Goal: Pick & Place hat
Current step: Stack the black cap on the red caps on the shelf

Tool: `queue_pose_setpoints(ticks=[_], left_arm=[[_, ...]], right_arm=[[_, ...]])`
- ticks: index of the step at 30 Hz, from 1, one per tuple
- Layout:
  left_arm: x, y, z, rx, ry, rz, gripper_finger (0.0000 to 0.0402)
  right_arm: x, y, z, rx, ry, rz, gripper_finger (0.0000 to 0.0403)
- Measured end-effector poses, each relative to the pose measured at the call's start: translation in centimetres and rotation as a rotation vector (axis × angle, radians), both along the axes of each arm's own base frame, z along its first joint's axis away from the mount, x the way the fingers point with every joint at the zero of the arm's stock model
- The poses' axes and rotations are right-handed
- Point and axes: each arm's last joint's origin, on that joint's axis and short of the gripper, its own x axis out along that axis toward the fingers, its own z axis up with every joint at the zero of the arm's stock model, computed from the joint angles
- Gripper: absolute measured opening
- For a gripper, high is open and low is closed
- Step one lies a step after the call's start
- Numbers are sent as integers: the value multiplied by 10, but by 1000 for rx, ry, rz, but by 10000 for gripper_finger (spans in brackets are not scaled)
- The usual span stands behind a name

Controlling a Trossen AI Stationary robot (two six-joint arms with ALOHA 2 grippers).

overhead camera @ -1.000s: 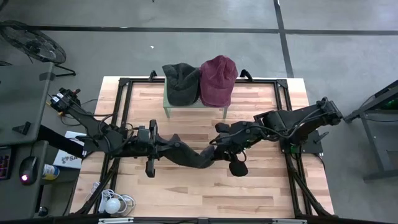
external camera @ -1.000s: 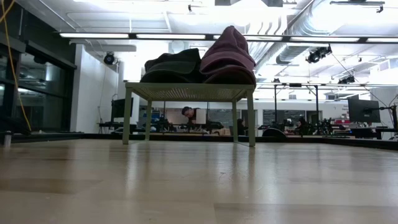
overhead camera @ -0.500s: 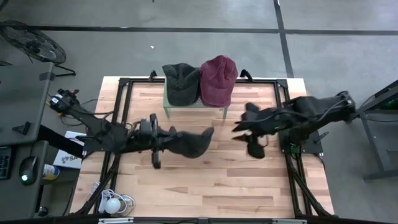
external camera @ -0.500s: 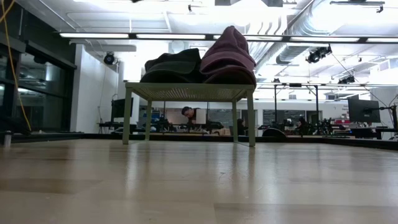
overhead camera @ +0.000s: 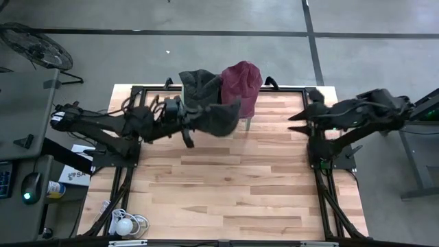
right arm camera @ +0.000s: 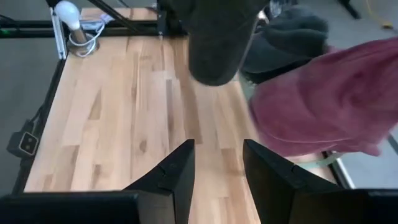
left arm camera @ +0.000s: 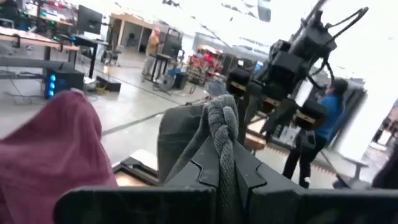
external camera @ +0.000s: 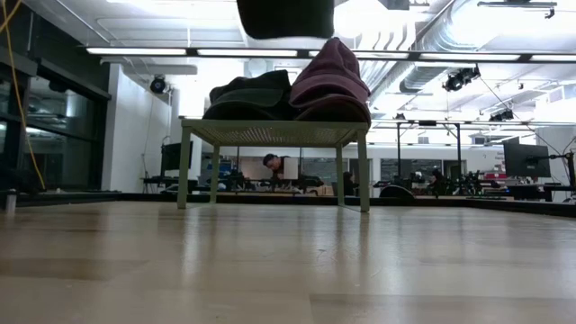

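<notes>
My left gripper (overhead camera: 185, 118) is shut on a dark grey hat (overhead camera: 218, 116), carried in the air at the near side of the small green stand (external camera: 274, 131) by the table's far edge. In the low view this hat (external camera: 285, 18) hangs above the stand. A second dark grey hat (overhead camera: 197, 84) and a maroon hat (overhead camera: 243, 81) rest side by side on the stand's top. My right gripper (overhead camera: 300, 114) is open over the table's right side, touching nothing; its fingers (right arm camera: 177, 171) stand apart in the right wrist view. My left gripper pinches a bunched fold of the grey hat's cloth (left arm camera: 222, 127) between its two fingers (left arm camera: 202, 163). It comes at the hat roughly level from the table's left. The hat is lifted clear of the table, and its body spreads out beyond the fingertips toward the right (overhead camera: 226, 118).
A black metal frame (overhead camera: 137, 92) runs around the table's edges. The stand's legs (external camera: 364, 171) are planted on the far part of the table. A white bulb with its cable (overhead camera: 125, 224) lies at the near left corner. People and desks fill the room behind.
My left gripper has carried the grey hat from the table's middle up and toward the far edge, to the stand. My right gripper, which was at the hat a second ago, has come away from it and drawn back toward the table's right and far edges.
</notes>
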Motion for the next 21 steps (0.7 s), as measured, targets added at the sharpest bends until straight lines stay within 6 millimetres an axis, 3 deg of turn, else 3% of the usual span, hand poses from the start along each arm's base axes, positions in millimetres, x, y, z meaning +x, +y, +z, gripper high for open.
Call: queue_pose_setpoints(ticks=[5,13,21], left_arm=[[1,17,2,25,-16,61,0],[1,38,8,49,-51,132,0],[-13,59,58,56,-31,197,0]], right_arm=[[-29,-10,0,-11,-82,22,128],[-56,-19,-63,40,-256,10,128],[-61,-20,-104,110,-339,19,128]])
